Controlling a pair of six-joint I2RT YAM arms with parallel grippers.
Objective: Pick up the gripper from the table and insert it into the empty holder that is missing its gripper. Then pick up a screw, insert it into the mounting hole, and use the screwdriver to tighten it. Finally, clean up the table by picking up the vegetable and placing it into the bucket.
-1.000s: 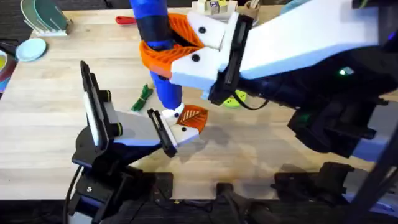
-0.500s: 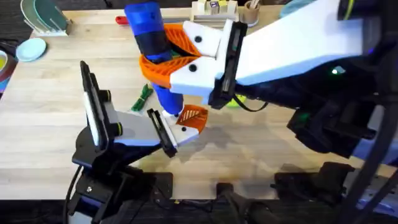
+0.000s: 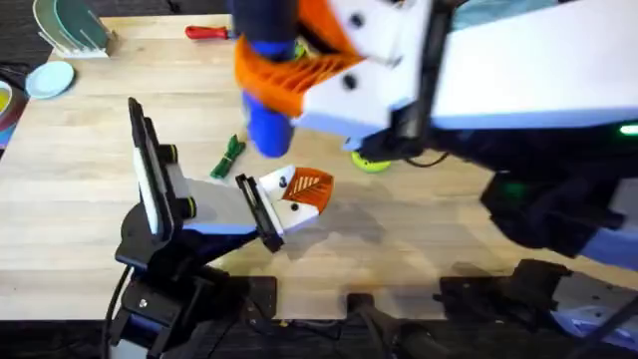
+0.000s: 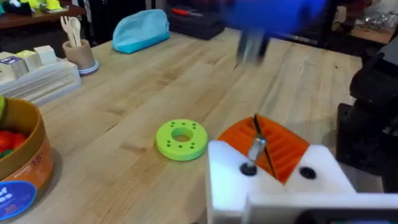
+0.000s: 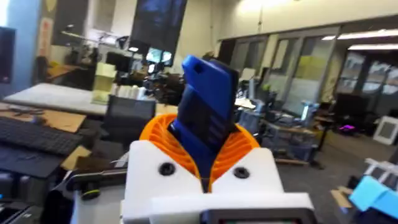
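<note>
Right pincer (image 3: 299,60) lifted higher, clamping screwdriver (image 3: 267,75)

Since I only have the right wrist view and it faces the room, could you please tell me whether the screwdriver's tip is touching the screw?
Observer: No. In the left wrist view the screwdriver hangs in the air, well clear of the screw.
Operator: Thank you. Is the screw sitting in the holder?
Observer: Yes, it stands upright in a hole of the white holder, beside the orange gripper, and appears to stick out above the surface.
Operator: And has the vegetable been put away?
Observer: Not yet. Overhead, the vegetable lies on the table near the left arm.
</note>
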